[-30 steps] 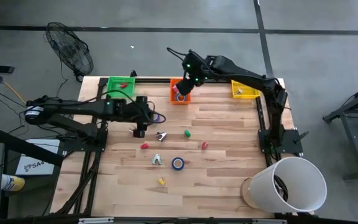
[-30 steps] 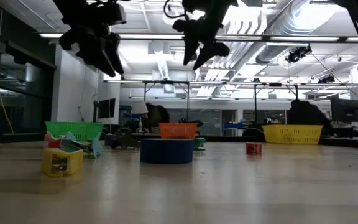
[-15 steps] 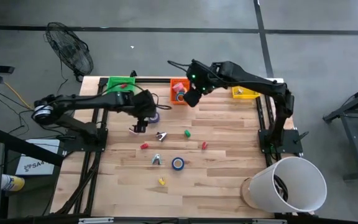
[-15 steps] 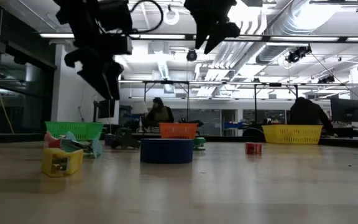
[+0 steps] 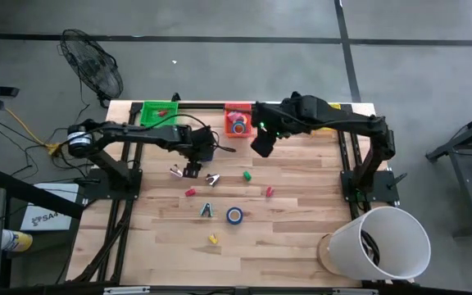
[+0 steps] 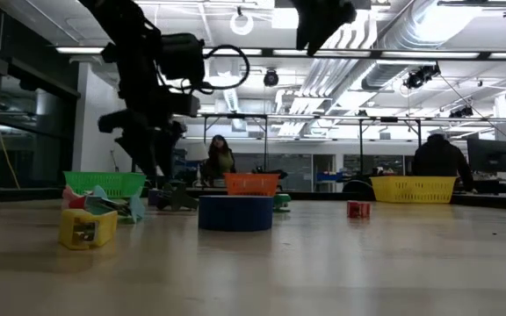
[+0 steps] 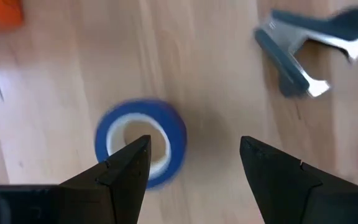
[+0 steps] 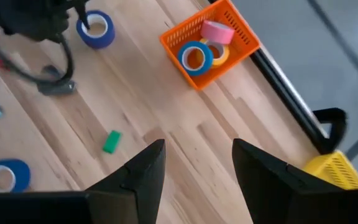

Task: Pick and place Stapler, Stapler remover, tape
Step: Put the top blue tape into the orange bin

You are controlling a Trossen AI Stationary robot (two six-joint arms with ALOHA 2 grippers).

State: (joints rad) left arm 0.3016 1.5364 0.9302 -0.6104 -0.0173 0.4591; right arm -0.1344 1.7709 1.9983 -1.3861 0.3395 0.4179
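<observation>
My left gripper [image 7: 191, 163], jaws open and empty, hovers above the blue tape roll [image 7: 140, 141], which lies under one fingertip, off-centre

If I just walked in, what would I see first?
Probably the orange bin at the table's far edge, with pink, blue and yellow tape rolls inside. Next, the left gripper hanging open over a blue tape roll on the wood. The right gripper is moving, open, away from the bin.
</observation>
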